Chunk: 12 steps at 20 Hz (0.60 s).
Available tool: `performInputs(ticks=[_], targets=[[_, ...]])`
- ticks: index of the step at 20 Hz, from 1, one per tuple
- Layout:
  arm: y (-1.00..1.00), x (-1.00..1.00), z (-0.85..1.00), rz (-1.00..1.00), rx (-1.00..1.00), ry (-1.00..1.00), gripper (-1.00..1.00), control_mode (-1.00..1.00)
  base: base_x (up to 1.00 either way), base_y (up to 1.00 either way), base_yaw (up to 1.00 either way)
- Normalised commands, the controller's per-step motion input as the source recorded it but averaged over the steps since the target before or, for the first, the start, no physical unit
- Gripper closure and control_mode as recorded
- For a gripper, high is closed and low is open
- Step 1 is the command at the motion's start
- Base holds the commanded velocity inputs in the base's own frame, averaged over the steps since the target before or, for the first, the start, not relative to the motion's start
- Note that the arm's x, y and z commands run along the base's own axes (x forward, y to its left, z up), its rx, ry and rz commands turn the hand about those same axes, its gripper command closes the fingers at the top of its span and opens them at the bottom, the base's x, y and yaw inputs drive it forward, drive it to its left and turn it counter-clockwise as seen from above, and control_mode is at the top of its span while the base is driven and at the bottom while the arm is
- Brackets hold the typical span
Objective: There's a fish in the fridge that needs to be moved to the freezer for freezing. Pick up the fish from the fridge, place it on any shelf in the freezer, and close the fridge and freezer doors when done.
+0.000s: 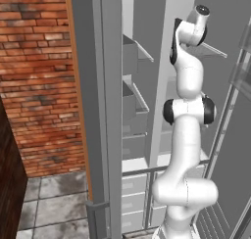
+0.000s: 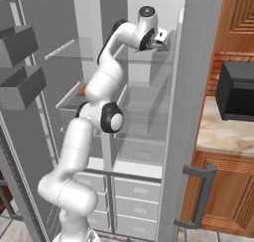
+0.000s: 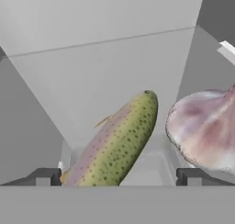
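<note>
Both doors are standing open; the released end effector [image 3: 118, 177] is straddling the fish [image 3: 114, 147] in the fridge [image 2: 144, 107]. Grasping, transfer, closing are remaining.

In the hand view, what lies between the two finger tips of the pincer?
The fish lies there, its lower end between the tips of the open pincer; a pale pinkish garlic-like bulb sits beside it.

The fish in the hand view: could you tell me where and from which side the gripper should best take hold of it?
Grip the fish across its thick middle, straight ahead along the hand's line. Its long body slants between the open fingertips, tapering toward the far end. Keep off the pale rounded lump close beside it.
</note>
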Motion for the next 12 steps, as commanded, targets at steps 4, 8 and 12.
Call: performInputs(ticks=[4, 8, 12], targets=[[0.07, 0.12, -0.83, 0.05, 0.00, 0.21, 1.00, -1.00, 0.00, 0.00, 0.00], [0.19, -0.36, -0.95, 0.03, 0.00, 0.13, 1.00, -1.00, 0.00, 0.00, 0.00], [0.51, -0.66, -0.84, 0.00, 0.03, 0.10, 1.00, -1.00, 0.00, 0.00, 0.00]])
